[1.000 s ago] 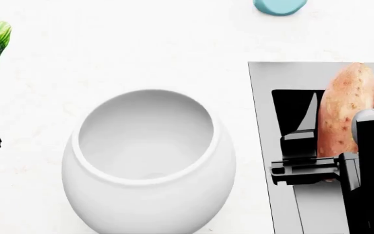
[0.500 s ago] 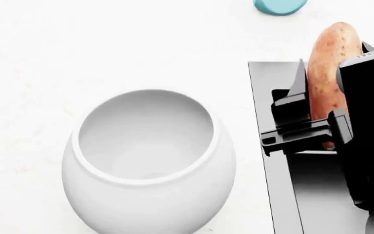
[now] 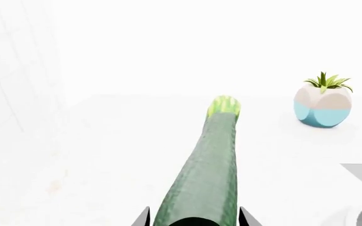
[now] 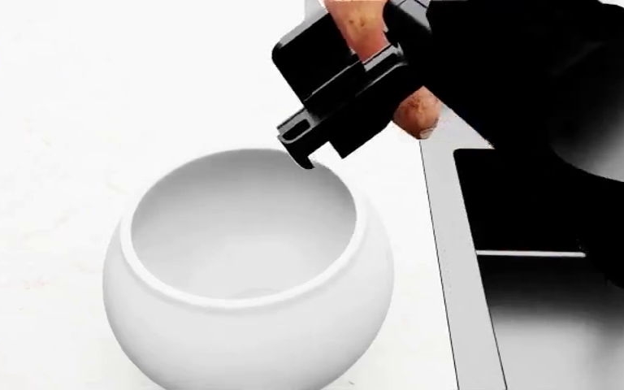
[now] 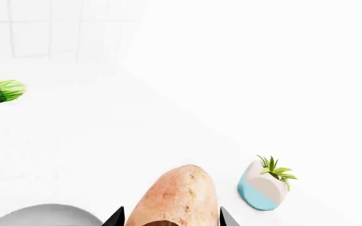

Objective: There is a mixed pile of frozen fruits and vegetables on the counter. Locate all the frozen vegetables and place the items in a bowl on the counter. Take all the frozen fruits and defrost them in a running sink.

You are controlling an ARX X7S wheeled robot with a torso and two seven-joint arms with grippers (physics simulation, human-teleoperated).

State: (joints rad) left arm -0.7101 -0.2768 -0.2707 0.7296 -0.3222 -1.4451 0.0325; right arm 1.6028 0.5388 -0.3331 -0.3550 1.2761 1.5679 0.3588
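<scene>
a flat white countertop [image 4: 182, 81], faintly speckled, fills the head view and runs back to a pale tiled wall in both wrist views. set into it at the robot's right is a large rectangular black sink [image 4: 529, 211] with a grey metal rim, its basin partly hidden behind the black right arm. a deep, round, plain white bowl [image 4: 247, 276] with a thick rim and globe-like sides stands on the counter just beside the sink's rim, with nothing visible inside.

the right gripper [image 4: 383, 69] hangs in the air above and just beyond the bowl's far rim, its black jaws pressed on either side of a tapered orange-pink sweet potato [image 5: 177, 197]; the root's blunt end pokes out below the fingers in the head view. the left gripper [image 3: 193, 221], seen only as two dark finger tips at the frame edge, pinches a long dark green zucchini [image 3: 203, 174] whose pale green stem end points away from the wrist, held above the counter at the robot's left, well apart from the bowl.

a small faceted planter [image 3: 322, 106], white above and light blue below, with a spiky green succulent, sits on the counter farther back.
</scene>
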